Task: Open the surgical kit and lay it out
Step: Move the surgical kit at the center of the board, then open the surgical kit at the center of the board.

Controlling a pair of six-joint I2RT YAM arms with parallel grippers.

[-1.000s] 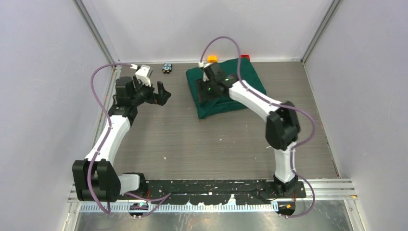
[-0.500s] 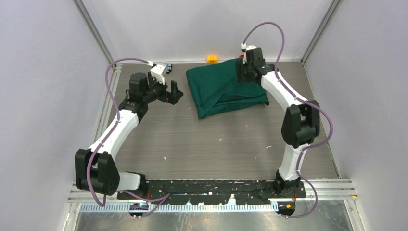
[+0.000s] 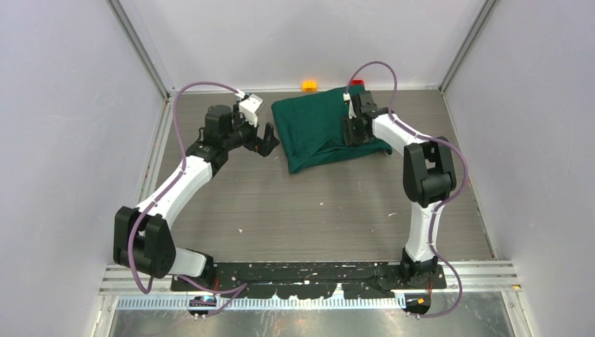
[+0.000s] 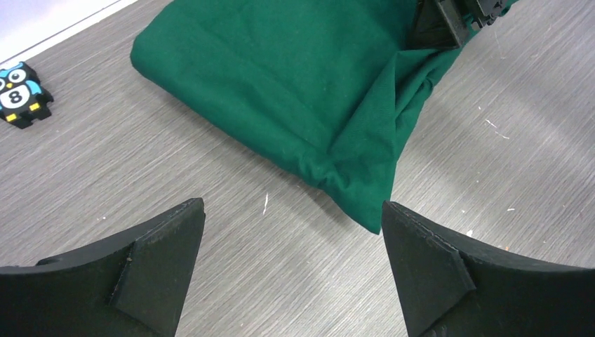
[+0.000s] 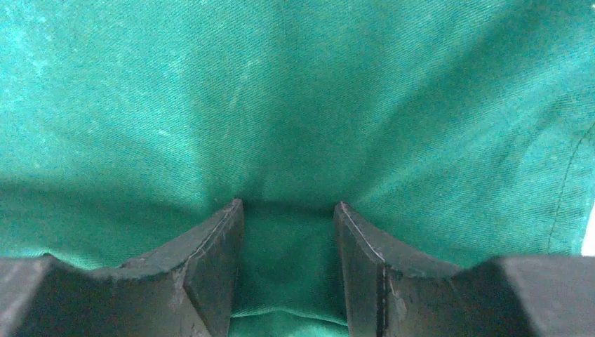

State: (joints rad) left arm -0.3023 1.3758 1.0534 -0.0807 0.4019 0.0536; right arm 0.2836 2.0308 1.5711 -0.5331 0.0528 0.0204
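**Soft green bundle, a gripper at either side**

The left gripper hangs with its jaws spread as wide as they go and nothing between them. The dark green cloth wrap lies straight ahead of its fingertips and clear of them, with the nearest folded corner pointing toward its right-hand finger. A black-blue block sits far off to its left on the table.

The wrap looks limp and light, a woven fabric likely to crease, drag and slide over whatever it covers. None of its contents show. A free corner or edge flap, pinched thin, seems the best hold; grabbing the bulk would probably lift the whole bundle rather than open it.

The right gripper is pressed down into the right side of the wrap. Its jaws stand part-way apart and a tuck of cloth rises between the fingers, but no firm clamp on it shows. Green cloth fills everything ahead of and under it. Beyond it, by the far wall, sit an orange block and a red block.
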